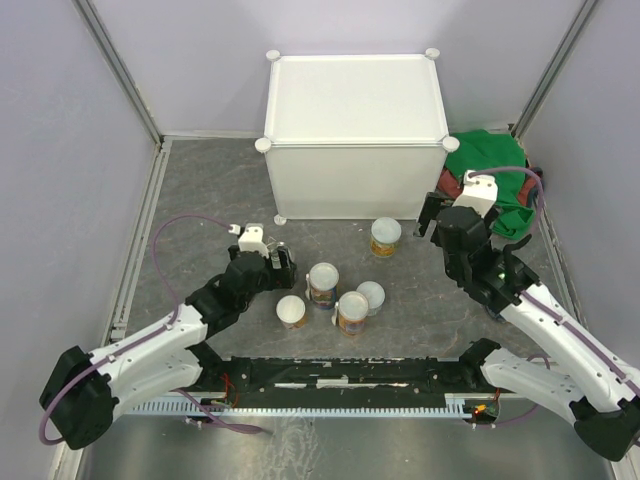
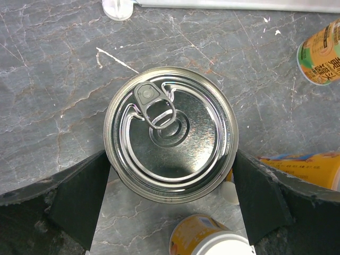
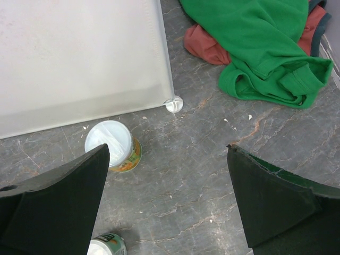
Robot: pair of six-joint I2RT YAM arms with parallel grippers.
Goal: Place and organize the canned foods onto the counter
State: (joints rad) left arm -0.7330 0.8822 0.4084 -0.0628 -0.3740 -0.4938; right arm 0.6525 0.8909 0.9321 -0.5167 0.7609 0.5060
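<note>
Straddling an upright silver-topped can (image 2: pixel 170 133), the left gripper (image 2: pixel 170 164) stands spread wide, a jaw on either side. The right gripper (image 3: pixel 167 159), likewise spread and empty, lies farther off.

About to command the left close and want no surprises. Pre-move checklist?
1. Left gripper open, straddling the pull-tab can: ok.
2. Can upright, centred between the fingers: ok.
3. Yellow can clear of the finger beside it: cannot tell, very close.
4. Right gripper open, holding nothing: ok.
5. Counter top free of cans: no.
</note>
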